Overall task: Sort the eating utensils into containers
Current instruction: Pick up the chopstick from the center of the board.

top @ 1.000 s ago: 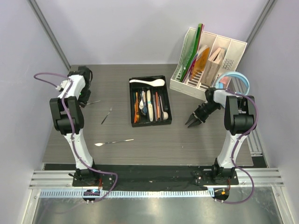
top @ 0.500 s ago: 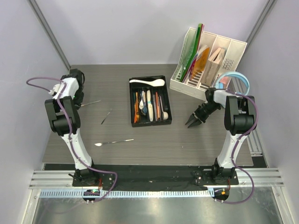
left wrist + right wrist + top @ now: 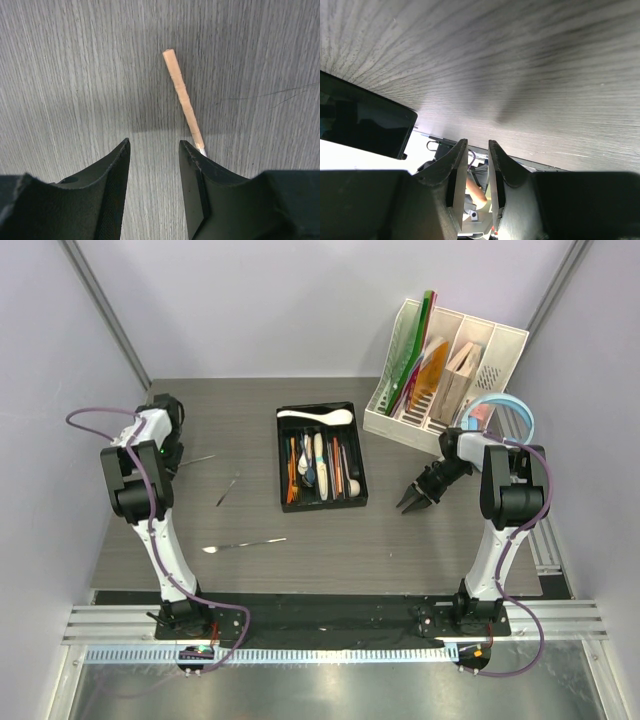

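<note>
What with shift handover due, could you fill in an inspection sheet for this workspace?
Surface: grey wood-grain table, no spills seen.
Job's things: black tray holds mixed utensils, white spoon in its far compartment; wood-handled utensil, small steel piece and long steel spoon loose on the table.
Clutter: white file organiser, light-blue headphones.
Tools: left tool open, low over the wood-handled utensil, not gripping; right tool narrowly open, empty.
Cables: purple cables along both arms, no snag seen.
Surroundings: pale walls; metal rail at near edge.

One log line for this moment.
left gripper open over wooden-handled utensil | right gripper empty beside tray | small utensil, long spoon loose
</note>
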Tool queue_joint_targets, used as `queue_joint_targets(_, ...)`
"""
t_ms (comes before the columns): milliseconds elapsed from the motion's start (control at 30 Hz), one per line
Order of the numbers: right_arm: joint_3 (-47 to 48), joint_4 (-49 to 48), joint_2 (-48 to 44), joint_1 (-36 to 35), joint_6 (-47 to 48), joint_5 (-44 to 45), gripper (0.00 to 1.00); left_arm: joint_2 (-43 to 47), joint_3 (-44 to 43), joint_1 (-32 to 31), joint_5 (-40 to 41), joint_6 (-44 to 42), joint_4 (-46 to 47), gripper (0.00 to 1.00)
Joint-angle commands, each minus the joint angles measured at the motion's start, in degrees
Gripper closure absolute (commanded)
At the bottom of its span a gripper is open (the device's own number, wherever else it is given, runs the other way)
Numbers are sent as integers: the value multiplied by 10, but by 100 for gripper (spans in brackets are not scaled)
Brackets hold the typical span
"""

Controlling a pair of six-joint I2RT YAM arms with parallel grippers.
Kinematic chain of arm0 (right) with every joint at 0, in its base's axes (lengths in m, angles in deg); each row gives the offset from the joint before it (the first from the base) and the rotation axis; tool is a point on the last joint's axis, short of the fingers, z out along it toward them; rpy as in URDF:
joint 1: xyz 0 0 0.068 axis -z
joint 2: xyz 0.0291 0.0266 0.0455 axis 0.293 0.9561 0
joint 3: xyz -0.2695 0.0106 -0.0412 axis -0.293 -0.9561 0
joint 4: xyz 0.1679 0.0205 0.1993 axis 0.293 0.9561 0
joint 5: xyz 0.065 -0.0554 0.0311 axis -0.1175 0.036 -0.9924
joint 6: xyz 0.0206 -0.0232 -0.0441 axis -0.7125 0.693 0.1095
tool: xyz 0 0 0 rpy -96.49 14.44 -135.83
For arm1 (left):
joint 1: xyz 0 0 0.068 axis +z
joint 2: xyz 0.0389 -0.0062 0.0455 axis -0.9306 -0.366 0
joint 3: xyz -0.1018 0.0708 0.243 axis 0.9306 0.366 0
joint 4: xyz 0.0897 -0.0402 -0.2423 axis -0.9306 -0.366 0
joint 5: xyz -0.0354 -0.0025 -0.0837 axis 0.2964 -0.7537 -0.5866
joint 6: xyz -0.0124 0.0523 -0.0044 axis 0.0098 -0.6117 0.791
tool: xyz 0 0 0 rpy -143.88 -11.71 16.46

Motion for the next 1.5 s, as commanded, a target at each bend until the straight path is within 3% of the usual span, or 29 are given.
queue_joint_targets(0, -28, 29, 43, -1, -11, -14, 71, 3, -20, 7, 19, -4, 11, 56)
queue_joint_targets(400, -16, 35, 49, -1, -13, -8, 71, 41, 14, 10, 16, -24, 69, 57)
queue_joint_targets(900, -12, 37, 52, -1, -10, -8, 72, -42, -74, 14, -17, -49, 21, 59)
queue_joint_targets(1233, -15, 39, 51, -1, -11, -8, 72, -46, -46, 15, -26, -65, 38, 61)
queue_joint_targets(1267, -15, 40, 51, -1, -11, -8, 72, -54, -51, 14, -27, -67, 35, 64)
queue_joint_targets(1300, -14, 40, 51, -1, -10, -7, 71, -58, -55, 14, -31, -69, 28, 76)
queue_joint_targets(1367, -13, 41, 50, 0, -10, -6, 72, -61, -62, 14, -37, -70, 15, 80)
queue_joint_targets(1400, -14, 41, 50, -1, -10, -6, 72, -58, -59, 14, -43, -78, 16, 93)
queue_joint_targets(1433, -13, 41, 51, 0, -10, -7, 72, -53, -44, 14, -49, -84, 22, 100)
queue_joint_targets(1467, -13, 41, 52, 0, -10, -8, 72, -41, -33, 14, -54, -91, 38, 100)
